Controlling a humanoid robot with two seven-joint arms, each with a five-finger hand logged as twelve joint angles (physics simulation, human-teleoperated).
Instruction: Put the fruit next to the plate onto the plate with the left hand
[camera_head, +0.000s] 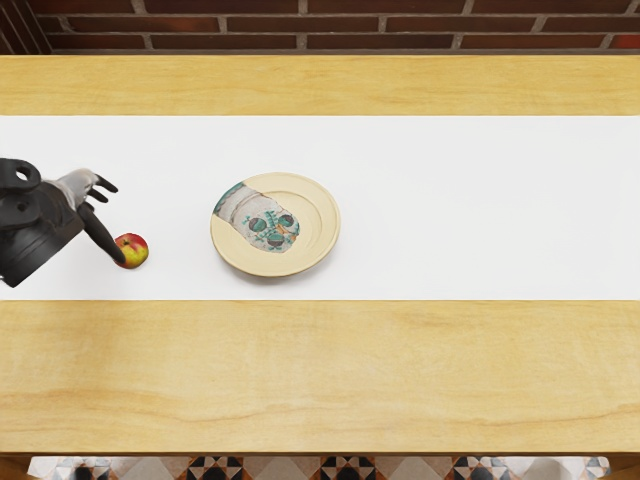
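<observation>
Head view: left hand (85, 205) comes in from the left edge, fingers (100, 232) spread apart, nothing gripped. 1 dark fingertip reaches down to the apple (131, 250) & seems to touch its left side. Apple sits on the white runner (480, 200), left of the plate (325, 215), near it but apart, not on it yet. Right arm not visible.

Handling, my guess: apple is small, round, rigid & light-ish, w/ smooth red-yellow skin, so prob. slippery & apt to roll if nudged from 1 side. Best hold: from above, thumb vs. the other fingers on opposite sides at its widest part.

Plate: round, pale cream, broad rim, shallow well w/ a teal-and-grey painted patch; looks hard, maybe glazed ceramic. Runner is flat & matte. Table (320, 370) is light wood w/ visible grain.
</observation>
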